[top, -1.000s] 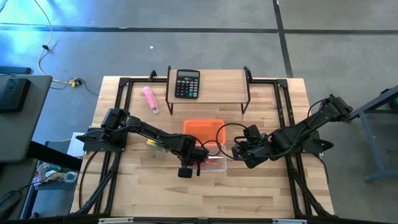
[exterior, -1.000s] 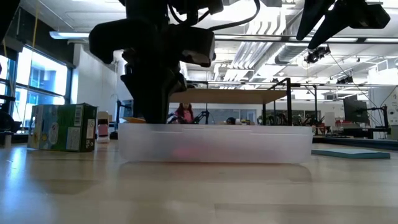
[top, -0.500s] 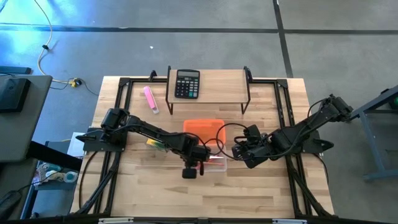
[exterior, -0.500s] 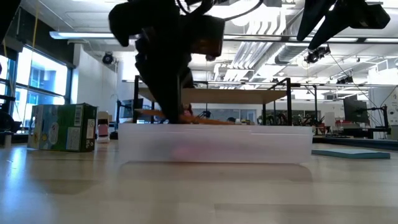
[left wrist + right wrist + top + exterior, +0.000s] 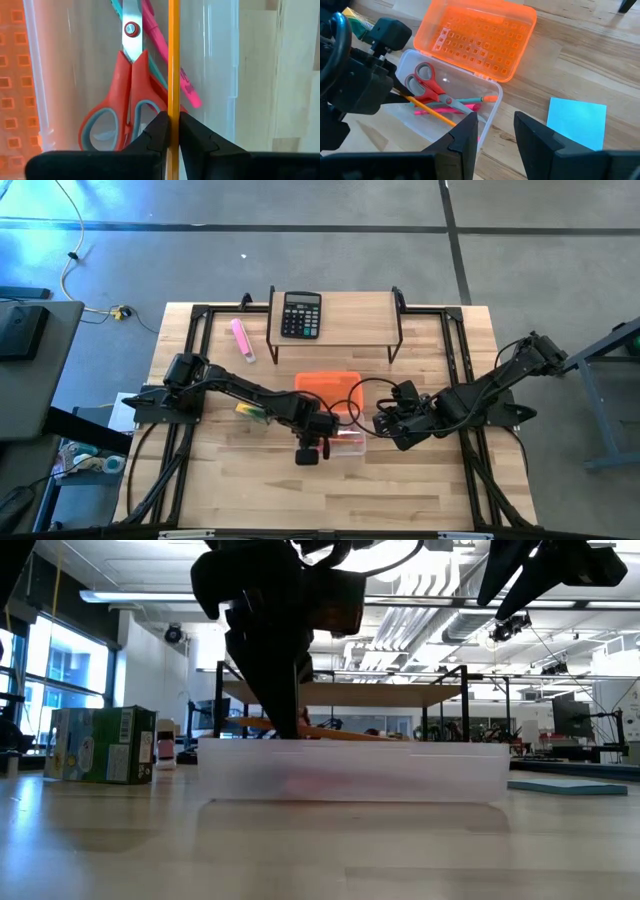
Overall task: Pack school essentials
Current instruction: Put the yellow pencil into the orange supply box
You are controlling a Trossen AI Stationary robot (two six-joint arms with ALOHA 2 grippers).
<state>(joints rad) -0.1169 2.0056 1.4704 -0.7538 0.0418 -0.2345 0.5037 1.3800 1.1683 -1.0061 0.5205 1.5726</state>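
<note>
Leftmost on the wooden surface (image 5: 220, 480): a pink marker (image 5: 243, 340) near the back, well apart from the work, and a yellow-green piece (image 5: 250, 412) lying just beside the left arm. Farther back, on a raised shelf (image 5: 350, 320), a black calculator (image 5: 300, 314). Centrally, a clear plastic box (image 5: 470, 125) with its orange lid (image 5: 480, 42) open behind it, touching the box's rear edge. Over the box's left part, the left hand (image 5: 312, 442), fingers (image 5: 157, 135) pinched tight on an orange pencil (image 5: 173, 60); pencil held in the air over the contents, seen almost level above the rim in the low view. Inside the box: red-handled scissors (image 5: 427, 85) with blades shut, a pink pen (image 5: 167, 55) beneath the pencil, and a teal-bodied piece with an orange end (image 5: 472, 101) lying beneath the scissor blades. Just right of the box, the right hand (image 5: 495, 132) hovering close to the box's right end, fingers (image 5: 465, 132) set moderately apart with nothing between them. Farther right, flat on the surface and apart from the box, a light-blue square notepad (image 5: 576, 122).
</note>
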